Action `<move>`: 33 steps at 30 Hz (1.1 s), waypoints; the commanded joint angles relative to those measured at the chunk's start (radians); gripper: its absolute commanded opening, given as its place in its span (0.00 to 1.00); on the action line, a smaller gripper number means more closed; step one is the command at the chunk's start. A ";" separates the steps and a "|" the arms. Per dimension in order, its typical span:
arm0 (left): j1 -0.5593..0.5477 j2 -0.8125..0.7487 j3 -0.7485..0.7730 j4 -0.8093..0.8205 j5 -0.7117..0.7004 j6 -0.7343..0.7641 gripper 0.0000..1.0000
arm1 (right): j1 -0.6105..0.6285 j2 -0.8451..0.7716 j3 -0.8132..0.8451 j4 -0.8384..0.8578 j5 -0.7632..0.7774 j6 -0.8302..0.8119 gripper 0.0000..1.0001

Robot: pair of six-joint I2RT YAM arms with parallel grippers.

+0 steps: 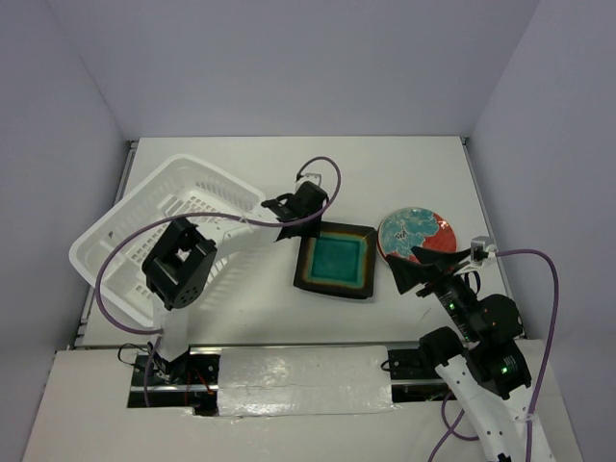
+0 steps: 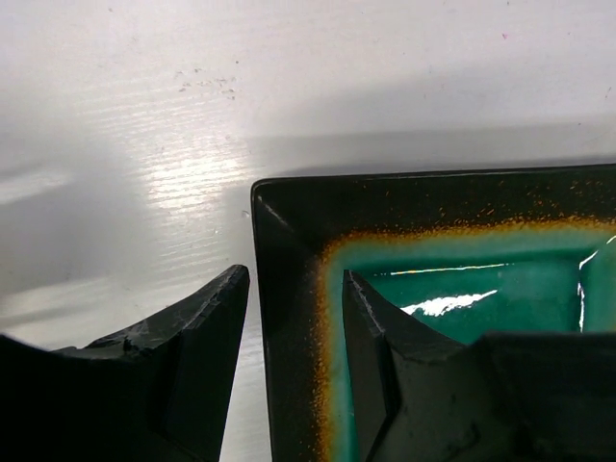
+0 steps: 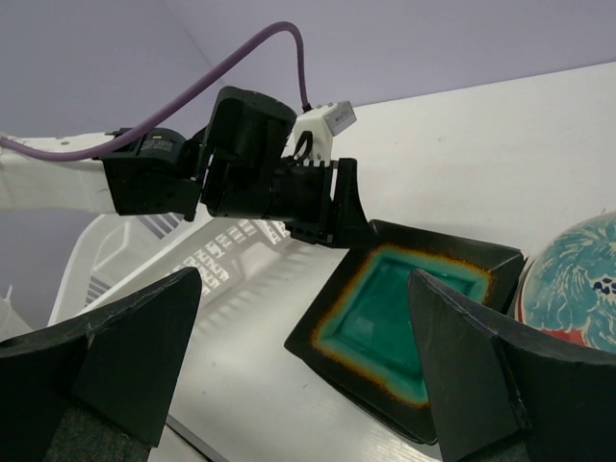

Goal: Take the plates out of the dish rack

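Straddling one edge of the teal-green square plate (image 2: 500,279), the left gripper (image 2: 295,275) is standing with its jaws part-open. Its outer finger (image 2: 192,337) is hanging over the bare table (image 2: 144,144) just outside the dark rim, and its inner finger (image 2: 385,356) is sitting over the glazed well. A thin strip of white is showing between the outer finger and the plate's edge, so nothing is looking pinched. The plate appears to be lying flat on the table, out of the dish rack (image 1: 144,241), which is sitting behind this gripper on its wrist side. The rim is running straight between the fingers, parallel to their faces and close by a corner, while the rest of the plate is spreading away on the inner-finger side. I am judging that the coming move is calling for a straight lift off the rim, since sideways drift would be dragging a finger across slippery ceramic. The right gripper (image 3: 306,279) is hanging wide open and holding nothing. It is well apart from the square plate, with the round red plate (image 1: 416,234) lying just ahead of it, and the left arm is far nearer the rack. The square plate's glaze is shining hard and smooth, teal ringed with speckled orange inside a dark raised border, and the rack is looking like white slotted plastic.
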 commanded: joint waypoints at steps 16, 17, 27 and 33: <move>-0.318 -0.334 0.149 -0.009 -0.148 0.479 1.00 | 0.003 0.031 0.010 0.039 -0.011 0.011 1.00; -0.352 -0.353 0.107 0.037 -0.172 0.511 0.99 | 0.003 0.034 0.009 0.041 -0.001 0.017 1.00; -0.483 -0.635 -0.348 0.515 -0.144 0.570 1.00 | 0.005 0.136 0.015 0.009 0.067 0.071 1.00; -0.516 -0.837 -0.514 0.594 -0.187 0.514 1.00 | 0.005 0.110 0.084 -0.065 0.143 0.048 1.00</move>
